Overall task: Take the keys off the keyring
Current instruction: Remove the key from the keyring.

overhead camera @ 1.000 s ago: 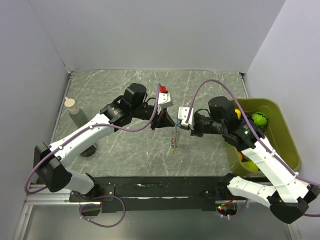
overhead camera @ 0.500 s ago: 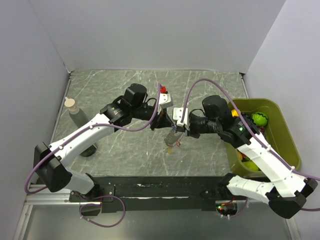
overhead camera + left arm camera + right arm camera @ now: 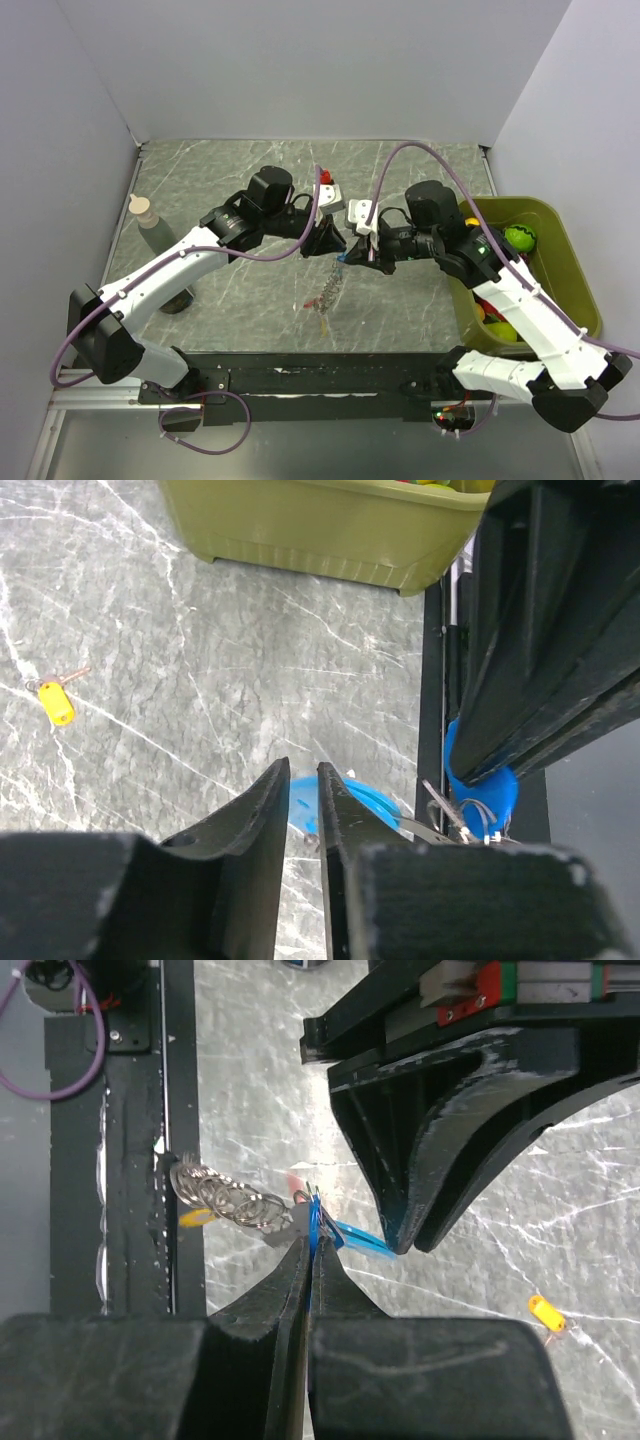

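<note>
Overhead gives me the big picture: the grey marble counter point(image 3: 240, 180), with the green bin point(image 3: 575, 300) at its right side. The left arm point(image 3: 180, 265) stretches in low from the left, the right arm point(image 3: 520, 300) folds in from the right, and the 2 wrists meet nose to nose above the middle. The keyring point(image 3: 330, 285) dangles below that meeting point.

The overhead view can't separate the tips, so I go to the right wrist. There the right jaws are pressed together on the blue key point(image 3: 316, 1222) at the head of the chain. An orange key point(image 3: 197, 1218) hangs by the links. The light-blue strip point(image 3: 358, 1241) runs across to the left jaws' tip.

On the left wrist, the left jaws are parted by a narrow slit with blue showing in it. I can't tell whether they grip it. A small yellow tag point(image 3: 55, 702) lies alone on the counter, well apart.
</note>
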You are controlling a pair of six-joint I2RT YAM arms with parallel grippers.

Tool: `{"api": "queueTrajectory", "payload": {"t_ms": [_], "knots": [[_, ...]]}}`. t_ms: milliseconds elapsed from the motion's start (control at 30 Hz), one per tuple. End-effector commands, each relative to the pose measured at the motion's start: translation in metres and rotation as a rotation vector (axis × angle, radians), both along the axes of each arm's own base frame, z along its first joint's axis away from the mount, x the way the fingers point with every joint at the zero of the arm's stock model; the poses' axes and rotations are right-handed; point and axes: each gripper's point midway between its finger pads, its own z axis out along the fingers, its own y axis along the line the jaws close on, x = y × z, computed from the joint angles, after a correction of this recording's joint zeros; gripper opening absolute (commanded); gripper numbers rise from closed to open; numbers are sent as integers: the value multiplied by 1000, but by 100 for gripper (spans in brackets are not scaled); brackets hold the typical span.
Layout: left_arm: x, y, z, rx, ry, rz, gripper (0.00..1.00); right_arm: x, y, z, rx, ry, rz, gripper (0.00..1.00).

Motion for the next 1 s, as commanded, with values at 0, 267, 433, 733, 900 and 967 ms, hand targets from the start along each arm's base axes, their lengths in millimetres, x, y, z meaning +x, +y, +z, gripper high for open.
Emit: {"api": "queueTrajectory", "payload": {"t_ms": [0, 267, 433, 733, 900, 967], "knots": [[5, -1, 19, -40, -58, 11, 25, -2, 1, 31, 88, -90, 22, 0], [0, -1, 23, -52, -55, -13, 27, 13, -22, 30, -36, -236, -32, 0], [-6, 1, 22, -58, -52, -26, 27, 16, -31, 36, -96, -275, -30, 0], [-13, 5, 33, -74, -62, -46, 27, 36, -44, 36, -224, -414, -46, 0], [-15, 15, 64, -106, -117, -50, 27, 39, -54, 34, -296, -500, -20, 0], [-16, 17, 72, -114, -131, -44, 27, 34, -55, 36, -302, -525, 15, 0]]}}
